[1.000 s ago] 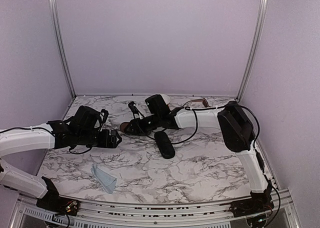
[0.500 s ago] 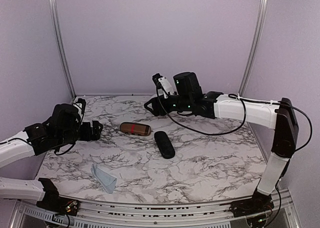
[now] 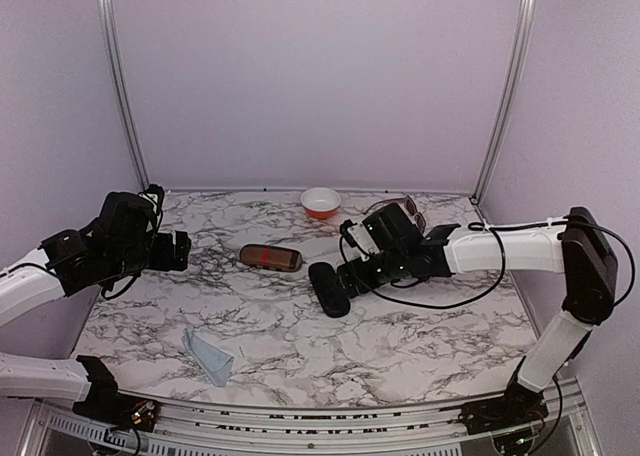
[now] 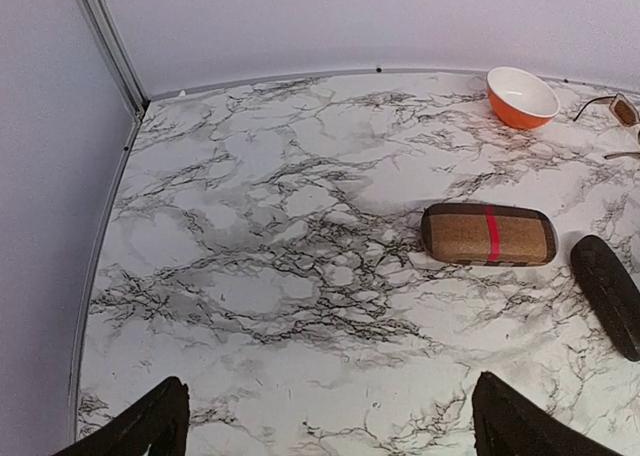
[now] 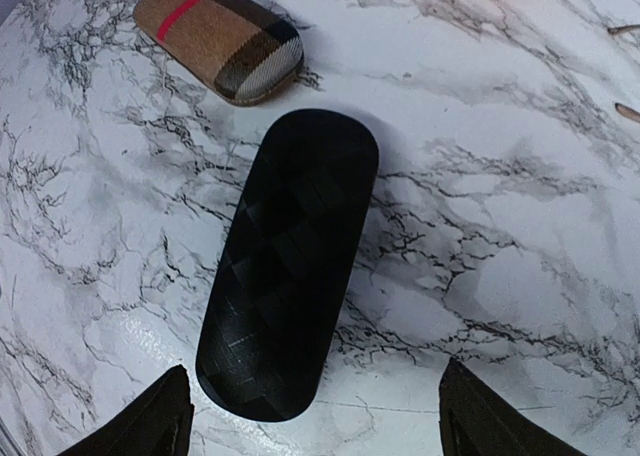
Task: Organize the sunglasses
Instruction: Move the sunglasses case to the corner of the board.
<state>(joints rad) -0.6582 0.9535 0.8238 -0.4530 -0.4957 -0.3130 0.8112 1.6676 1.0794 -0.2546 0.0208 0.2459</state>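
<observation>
The brown sunglasses [image 3: 398,205] lie at the back of the table, partly hidden behind my right arm; they also show at the right edge of the left wrist view [image 4: 622,109]. My right gripper [image 3: 347,276] hovers open just over the near end of the oblong black case [image 5: 290,266], its fingers [image 5: 150,421] wide apart and gripping nothing. The left gripper [image 3: 172,250] is open and empty at the left side, well away from the brown case with the red stripe [image 4: 488,234].
An orange bowl [image 3: 320,202] stands at the back centre. A folded blue cloth [image 3: 209,356] lies near the front left. The brown case [image 3: 270,257] and black case [image 3: 328,288] lie side by side mid-table. Walls and rails enclose the table.
My right arm came down from the back to the black case and its jaws widened. The left arm drew back to the left, open.
</observation>
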